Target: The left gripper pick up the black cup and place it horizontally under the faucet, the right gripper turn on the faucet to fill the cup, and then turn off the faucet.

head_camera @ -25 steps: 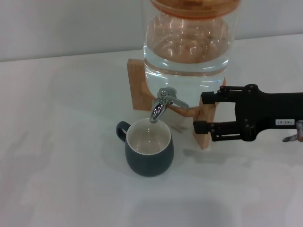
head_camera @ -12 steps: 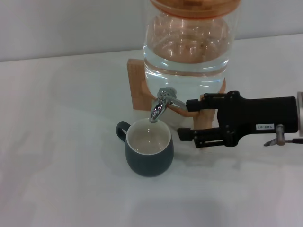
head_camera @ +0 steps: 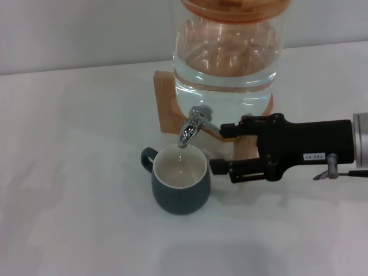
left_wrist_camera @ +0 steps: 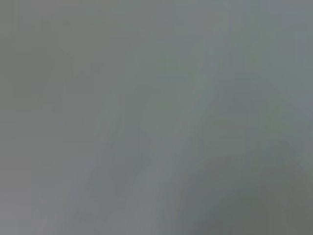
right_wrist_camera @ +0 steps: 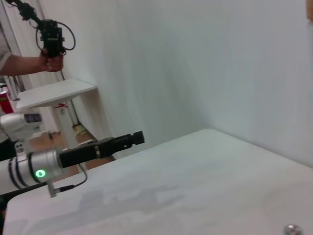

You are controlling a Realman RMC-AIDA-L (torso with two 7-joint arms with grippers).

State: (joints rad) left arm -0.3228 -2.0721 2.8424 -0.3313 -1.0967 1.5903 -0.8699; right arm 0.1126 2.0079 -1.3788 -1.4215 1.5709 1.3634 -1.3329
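Note:
The dark blue-grey cup [head_camera: 181,185] stands upright on the white table [head_camera: 69,172], its handle pointing left, directly below the spout of the chrome faucet [head_camera: 191,127]. No stream of water shows. My right gripper [head_camera: 218,148] reaches in from the right, open. Its upper finger lies at the tip of the faucet's lever and its lower finger sits beside the cup's rim. The left gripper [right_wrist_camera: 131,139] is out of the head view. It shows in the right wrist view, held level over the table on its silver arm with a green light.
A large glass jar [head_camera: 227,63] of water with an orange lid rests on a wooden stand [head_camera: 167,109] behind the faucet. A wall runs behind the table. In the right wrist view, a person's hand [right_wrist_camera: 49,61] holds a device near a white side table [right_wrist_camera: 54,94].
My right gripper has moved left, from beside the stand's right leg to the faucet's lever. The cup and faucet have stayed put.

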